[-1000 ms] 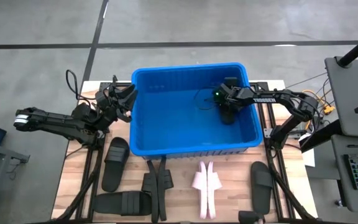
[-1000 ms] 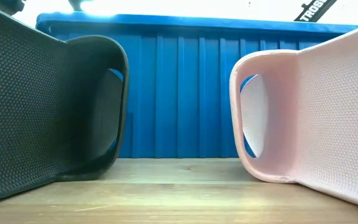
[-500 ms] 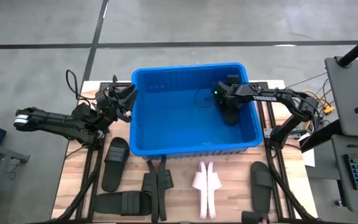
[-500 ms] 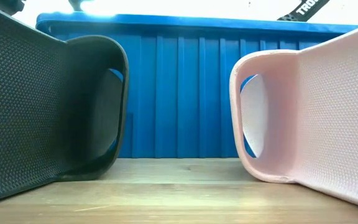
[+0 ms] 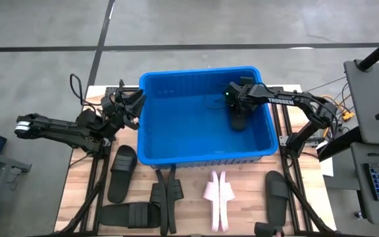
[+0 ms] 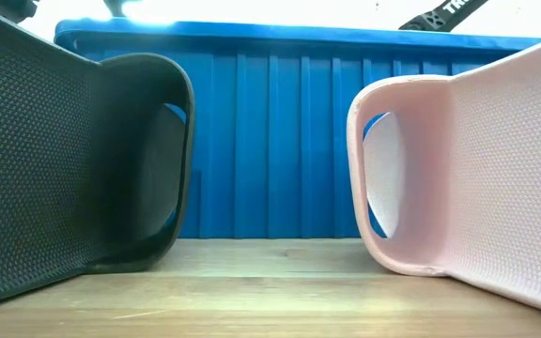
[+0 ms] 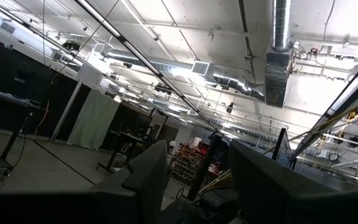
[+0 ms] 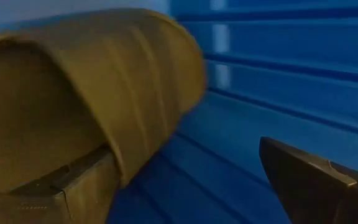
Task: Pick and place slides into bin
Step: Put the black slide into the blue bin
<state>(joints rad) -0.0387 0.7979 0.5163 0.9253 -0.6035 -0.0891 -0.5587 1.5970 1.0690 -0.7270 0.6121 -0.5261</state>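
Right wrist view shows a black slide (image 8: 73,99) grasped by the right tool (image 5: 239,118) inside the bin (image 5: 176,155).

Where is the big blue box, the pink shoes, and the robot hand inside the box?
Large bright blue plastic bin (image 5: 147,141): high view, left wall.
Pale pink slide sandals (image 5: 216,194): high view, middle of the pair.
Right hand (image 5: 239,122): high view, dark tip inside the bin.

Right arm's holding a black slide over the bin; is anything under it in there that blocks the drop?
Nothing visible does. The right gripper holds the black slide inside the bin, and the blue floor around it shows bare in the high view. The right wrist view shows only ribbed wall beyond the slide. The left gripper waits outside the bin's left wall.
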